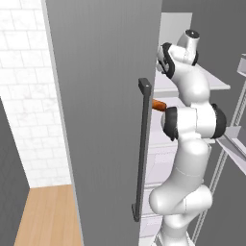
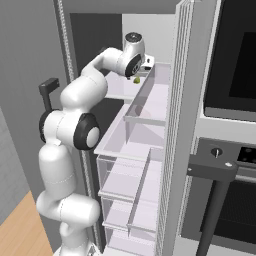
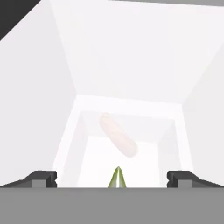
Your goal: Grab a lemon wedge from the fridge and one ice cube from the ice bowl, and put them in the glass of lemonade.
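Grey metal of the tall two-door fridge (image 1: 105,96) at left in the left base view, door swung open, long black vertical bar handle (image 1: 141,149) on its edge. Pale wooden floor (image 1: 45,216) and white tiled wall (image 1: 24,86) further left. Just right of the handle, behind the white arm, an orange-red elongated carrot-like item (image 1: 159,104) lying on a white shelf.

From the right base view: white arm at left, reaching up and into the open fridge (image 2: 190,100); white shelves (image 2: 145,125) and clear drawers below. Claw (image 2: 137,76) low over the upper shelf, with the tiny yellow-green lemon wedge (image 2: 136,79) right at its tip. Further right, black oven (image 2: 235,75) behind the open right fridge door's dark bar handle.

In the hand view: two small dark finger tips (image 3: 41,179) spread to their widest at the bottom corners, gripping nothing. Between them, clear of both, the pointed green-yellow top of the lemon wedge (image 3: 117,178), resting on the white shelf floor. Beyond it, seen faintly through the pale shelf, a washed-out elongated shape (image 3: 118,135), tilted. White fridge walls (image 3: 39,109) on either side.
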Tool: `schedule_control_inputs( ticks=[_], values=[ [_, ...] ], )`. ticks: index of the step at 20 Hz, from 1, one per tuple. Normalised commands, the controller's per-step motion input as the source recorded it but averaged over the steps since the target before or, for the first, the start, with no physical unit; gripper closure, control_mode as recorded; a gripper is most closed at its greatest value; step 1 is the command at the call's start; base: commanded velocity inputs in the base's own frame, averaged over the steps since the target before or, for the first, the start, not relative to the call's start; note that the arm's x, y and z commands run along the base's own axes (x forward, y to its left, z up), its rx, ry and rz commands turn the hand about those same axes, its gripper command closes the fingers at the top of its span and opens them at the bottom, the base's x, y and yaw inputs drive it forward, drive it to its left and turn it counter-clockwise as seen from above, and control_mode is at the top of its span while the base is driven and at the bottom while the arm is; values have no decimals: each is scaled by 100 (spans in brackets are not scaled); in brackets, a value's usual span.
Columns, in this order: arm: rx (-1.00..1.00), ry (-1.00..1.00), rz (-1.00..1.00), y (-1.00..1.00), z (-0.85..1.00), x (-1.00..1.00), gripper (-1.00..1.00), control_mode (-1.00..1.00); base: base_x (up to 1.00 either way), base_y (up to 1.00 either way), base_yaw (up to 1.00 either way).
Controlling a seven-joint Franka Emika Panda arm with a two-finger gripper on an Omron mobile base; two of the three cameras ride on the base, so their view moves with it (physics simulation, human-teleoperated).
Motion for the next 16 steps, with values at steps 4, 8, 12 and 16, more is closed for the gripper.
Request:
schedule_control_inputs(
  ticks=[4,8,12,16],
  values=[
    [0,0,0,-1,0,-4,-100,-100,0,0,0],
    [0,0,0,-1,0,-14,-100,-100,0,0,0],
    [0,0,0,0,0,-22,-100,-100,0,0,0],
    [0,0,0,0,0,-32,-100,-100,0,0,0]
  ],
)
